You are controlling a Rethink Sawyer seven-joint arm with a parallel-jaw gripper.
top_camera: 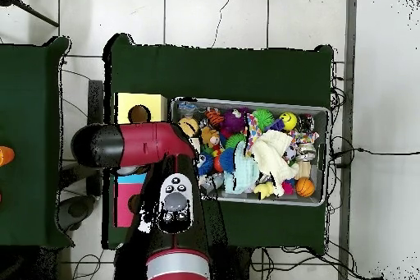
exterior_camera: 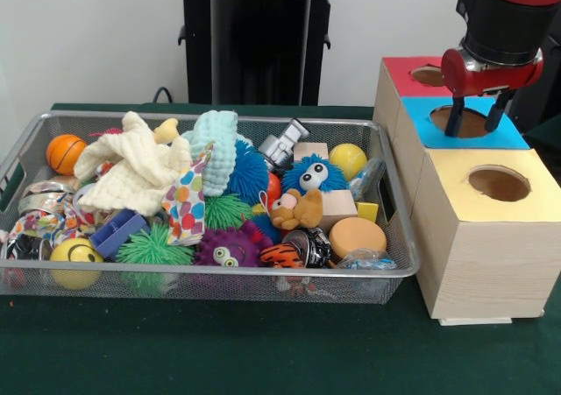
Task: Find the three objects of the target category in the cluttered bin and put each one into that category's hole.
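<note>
Bin (exterior_camera: 399, 268) of silver wire mesh sat on the green table (exterior_camera: 219, 351), left of the wooden boxes, and I read it from the left: an orange ball (exterior_camera: 65, 152), a cream knitted cloth (exterior_camera: 131, 172), spiky green and purple balls, a small brown bear (exterior_camera: 295, 209), an orange disc (exterior_camera: 357, 236). Further right stood three boxes — yellow-topped (exterior_camera: 491, 237) nearest the camera, then blue (exterior_camera: 473, 123), then red (exterior_camera: 412, 75). My gripper (exterior_camera: 479, 120) hung over the blue box's hole, fingers parted and, as far as I could see, empty.
</note>
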